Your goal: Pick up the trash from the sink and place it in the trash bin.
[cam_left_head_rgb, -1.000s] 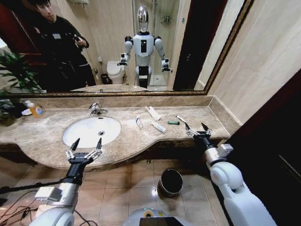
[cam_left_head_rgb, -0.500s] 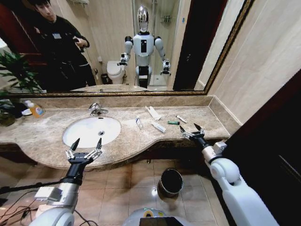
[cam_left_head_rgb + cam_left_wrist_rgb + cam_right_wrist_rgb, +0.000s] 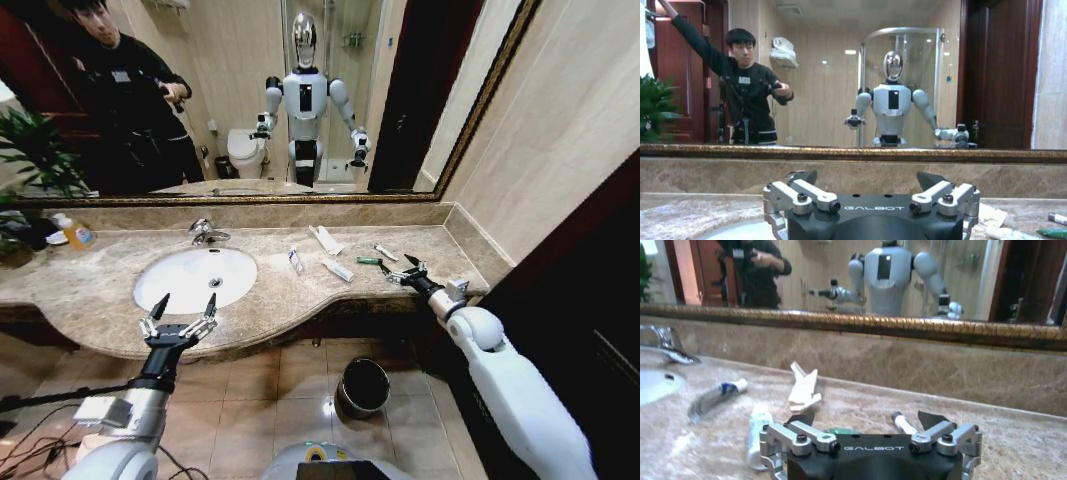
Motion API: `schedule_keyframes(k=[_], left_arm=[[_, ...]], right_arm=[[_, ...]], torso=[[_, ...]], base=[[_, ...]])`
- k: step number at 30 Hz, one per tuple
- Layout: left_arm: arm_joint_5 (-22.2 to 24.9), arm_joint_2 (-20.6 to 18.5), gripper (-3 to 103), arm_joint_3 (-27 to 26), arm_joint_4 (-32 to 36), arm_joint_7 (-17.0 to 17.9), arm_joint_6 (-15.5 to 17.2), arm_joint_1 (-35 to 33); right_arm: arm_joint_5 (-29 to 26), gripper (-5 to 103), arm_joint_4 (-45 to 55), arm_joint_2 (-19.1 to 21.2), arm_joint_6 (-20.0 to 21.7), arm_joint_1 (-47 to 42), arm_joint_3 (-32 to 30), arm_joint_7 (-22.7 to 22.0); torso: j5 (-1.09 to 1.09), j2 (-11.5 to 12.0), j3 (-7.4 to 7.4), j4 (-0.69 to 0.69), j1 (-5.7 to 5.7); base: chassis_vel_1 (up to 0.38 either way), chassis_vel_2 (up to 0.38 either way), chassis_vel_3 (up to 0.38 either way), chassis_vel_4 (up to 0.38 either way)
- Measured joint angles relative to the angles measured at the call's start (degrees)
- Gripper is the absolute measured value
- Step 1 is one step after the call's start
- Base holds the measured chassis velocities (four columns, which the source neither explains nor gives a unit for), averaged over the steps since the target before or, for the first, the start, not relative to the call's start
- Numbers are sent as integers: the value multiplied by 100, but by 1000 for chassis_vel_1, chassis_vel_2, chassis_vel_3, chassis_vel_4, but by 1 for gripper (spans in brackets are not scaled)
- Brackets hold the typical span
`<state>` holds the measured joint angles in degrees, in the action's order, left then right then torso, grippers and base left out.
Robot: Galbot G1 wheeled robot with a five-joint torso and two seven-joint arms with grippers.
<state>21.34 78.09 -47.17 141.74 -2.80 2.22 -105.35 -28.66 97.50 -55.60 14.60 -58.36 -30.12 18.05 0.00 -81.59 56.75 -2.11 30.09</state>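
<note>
Marble worktop (image 3: 100,285) stretches in front of me, with the white oval sink (image 3: 195,277) set into it and a chrome tap (image 3: 204,232) behind the basin. My right gripper (image 3: 402,268) is low over the worktop's right end, its fingers (image 3: 800,418) spread apart and holding nothing. Trash lies scattered on the marble just ahead of those fingers: a small green tube (image 3: 369,260) almost between them, a small white tube (image 3: 386,252) just beyond, a white tube (image 3: 338,270) beside them toward the sink, a flat white packet (image 3: 324,240) farther back near the mirror, and another white tube with a blue mark (image 3: 295,261) nearer the basin. My left gripper (image 3: 183,304) hangs at the front edge of the worktop, just in front of the sink, fingers spread wide and empty. Down on the tiled floor, below and between my two grippers, stands the round dark trash bin (image 3: 364,387) with its shiny rim.
</note>
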Motion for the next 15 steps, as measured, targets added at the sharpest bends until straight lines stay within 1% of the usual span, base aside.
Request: schedule_keyframes(k=[1, 3, 4, 7, 12, 14, 15], left_arm=[[0, 0, 100, 0, 0, 0, 0, 0], [0, 0, 100, 0, 0, 0, 0, 0], [0, 0, 100, 0, 0, 0, 0, 0], [0, 0, 100, 0, 0, 0, 0, 0], [0, 0, 100, 0, 0, 0, 0, 0], [0, 0, 100, 0, 0, 0, 0, 0], [0, 0, 100, 0, 0, 0, 0, 0]], right_arm=[[0, 100, 0, 0, 0, 0, 0, 0], [12, 100, -251, 102, 20, 248, 120, 220], [12, 100, -251, 102, 20, 248, 120, 220], [56, 100, -603, 188, 27, 647, 354, 553], [174, 100, -917, 218, 72, 1062, 642, 695], [304, 100, -1166, 269, 193, 1482, 950, 853], [320, 100, -1204, 274, 218, 1551, 1002, 881]], torso=[[0, 0, 0, 0, 0], [0, 0, 0, 0, 0], [0, 0, 0, 0, 0], [0, 0, 0, 0, 0], [1, 0, 0, 0, 0], [-1, 0, 0, 0, 0], [-1, 0, 0, 0, 0]], base=[[0, 0, 0, 0], [0, 0, 0, 0], [0, 0, 0, 0], [0, 0, 0, 0], [0, 0, 0, 0], [0, 0, 0, 0], [0, 0, 0, 0]])
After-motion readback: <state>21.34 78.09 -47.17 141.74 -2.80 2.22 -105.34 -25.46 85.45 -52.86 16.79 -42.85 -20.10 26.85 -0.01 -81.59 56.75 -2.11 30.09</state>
